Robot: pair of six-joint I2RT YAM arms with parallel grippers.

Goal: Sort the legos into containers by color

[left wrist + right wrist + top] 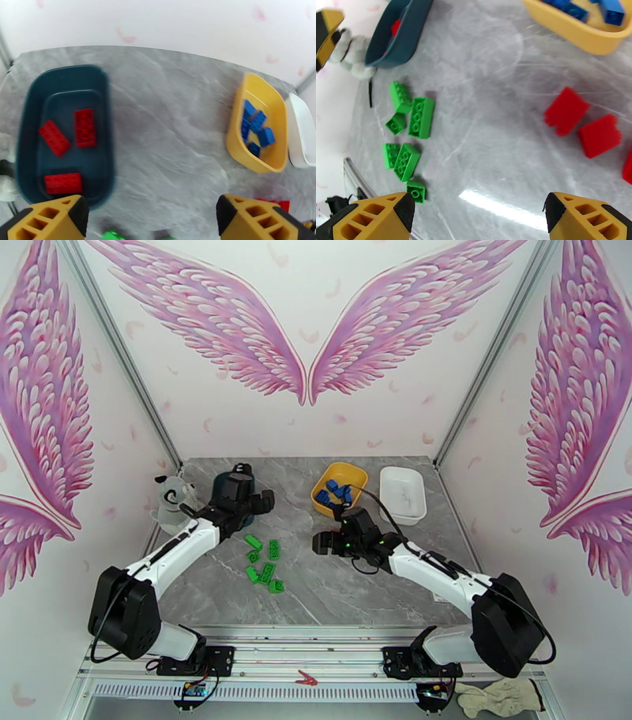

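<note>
Red bricks (pixel 565 111): under right gripper (pixel 478 205), spread wide, empty
Left gripper (pixel 152 213): wide, empty
Risk: a skewed pinch may knock one brick aside

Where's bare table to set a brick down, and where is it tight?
Free: the marble between the teal tray and the yellow tray, and the near strip in front of the green bricks. Tight: the green bricks and the loose red bricks.

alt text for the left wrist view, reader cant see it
Three red legos lie in a dark teal tray at left on a grey table; at right a yellow tray holds blue legos, a white tray beside it. The left gripper shows at the bottom edge, jaws open.
</note>
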